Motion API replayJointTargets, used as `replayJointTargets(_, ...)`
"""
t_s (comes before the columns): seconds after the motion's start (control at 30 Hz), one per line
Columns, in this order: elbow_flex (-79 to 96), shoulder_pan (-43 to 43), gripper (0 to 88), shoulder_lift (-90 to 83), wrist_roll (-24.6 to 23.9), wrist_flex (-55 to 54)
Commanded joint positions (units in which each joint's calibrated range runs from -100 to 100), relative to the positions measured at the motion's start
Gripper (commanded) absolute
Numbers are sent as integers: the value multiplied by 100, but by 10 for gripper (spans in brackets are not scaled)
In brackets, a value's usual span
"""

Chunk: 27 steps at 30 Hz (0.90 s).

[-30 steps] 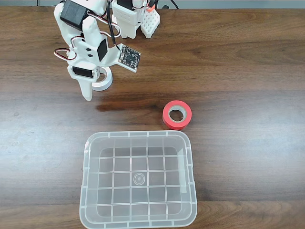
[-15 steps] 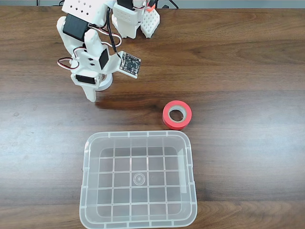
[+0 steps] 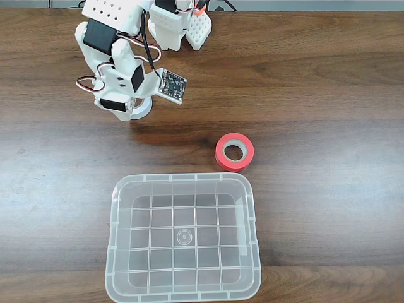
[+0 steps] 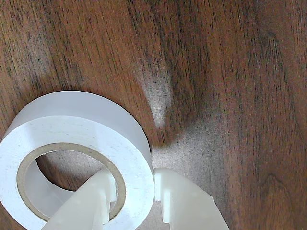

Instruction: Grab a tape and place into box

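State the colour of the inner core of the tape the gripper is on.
Tan, like cardboard, inside the white tape; the wrist view shows it best.

Pincer (image 3: 131, 114) lower than second ago — long white finger tip, earlier jutting below tape (image 3: 140, 108) onto counter (image 3: 303, 95), now drawn in at roll. Wrist tilted further over tape (roll more covered in fixed view). Fingers (image 4: 91, 201) now straddle roll wall — one inside core, one outside.
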Motion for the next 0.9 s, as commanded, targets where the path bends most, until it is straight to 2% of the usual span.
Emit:
replayJointTargets(0.0, -527, 64, 42, -325, 17, 164)
replayJointTargets(0.23, -685, -46, 49, -1886, 17, 814)
replayJointTargets(0.53, -1351, -646, 49, -3278, -31, 1525)
replayJointTargets(0.7, -2577, -1172, 50, -3165, -147, 1576)
replayJointTargets(0.87, -4093, -1677, 50, -2272, -336, 1576)
